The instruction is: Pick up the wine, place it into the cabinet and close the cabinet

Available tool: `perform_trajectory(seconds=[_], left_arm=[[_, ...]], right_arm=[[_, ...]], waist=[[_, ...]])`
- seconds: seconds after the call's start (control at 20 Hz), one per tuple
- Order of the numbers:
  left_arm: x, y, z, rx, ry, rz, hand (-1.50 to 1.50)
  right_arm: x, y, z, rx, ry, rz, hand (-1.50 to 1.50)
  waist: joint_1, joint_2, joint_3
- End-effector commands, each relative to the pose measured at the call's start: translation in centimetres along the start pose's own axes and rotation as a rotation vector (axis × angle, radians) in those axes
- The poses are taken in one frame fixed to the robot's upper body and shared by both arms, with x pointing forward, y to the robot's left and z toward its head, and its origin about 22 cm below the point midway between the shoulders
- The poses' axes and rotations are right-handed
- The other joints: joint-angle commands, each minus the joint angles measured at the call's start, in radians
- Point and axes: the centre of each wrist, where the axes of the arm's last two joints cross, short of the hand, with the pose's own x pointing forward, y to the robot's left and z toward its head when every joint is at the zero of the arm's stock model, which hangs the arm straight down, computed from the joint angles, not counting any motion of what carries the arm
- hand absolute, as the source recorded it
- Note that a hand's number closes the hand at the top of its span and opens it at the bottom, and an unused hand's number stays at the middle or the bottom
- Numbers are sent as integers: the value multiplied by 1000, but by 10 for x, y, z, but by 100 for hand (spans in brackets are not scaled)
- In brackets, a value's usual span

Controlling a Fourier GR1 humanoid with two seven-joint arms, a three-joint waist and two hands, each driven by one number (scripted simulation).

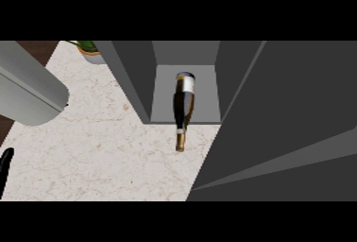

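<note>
While the wine (183, 106) is lying on its side, its fat end is sitting inside the cabinet (187, 61) and its thin neck is sticking out over the pale stone desk (105, 151). The gold tip is pointing toward the near edge. The cabinet door (279, 123) is standing open at the right, big and dark grey. A grey rounded object is showing at the left. Only a thin black bit of the left robot hand (5, 165) is peeking in at the left edge, so I cannot tell if it is spread or curled. A green plant in a pot (89, 49) is sitting at the back.
</note>
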Motion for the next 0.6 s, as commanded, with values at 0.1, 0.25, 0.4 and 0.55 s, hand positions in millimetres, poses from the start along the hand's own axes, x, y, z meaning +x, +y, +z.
perform_trajectory(seconds=[0.1,0.25,0.4,0.55], left_arm=[[3,9,-8,-16,5,2,-150],[11,23,-15,-17,23,11,-150],[3,19,-17,-18,13,36,-150],[4,16,-15,-46,22,54,-150]], right_arm=[[11,42,-9,124,-120,16,150],[11,49,-17,113,-140,46,150],[14,53,-26,70,-156,64,150],[18,50,-41,11,-168,90,150]], waist=[[2,-1,-1],[9,0,-1],[4,3,-1],[16,4,-2]])
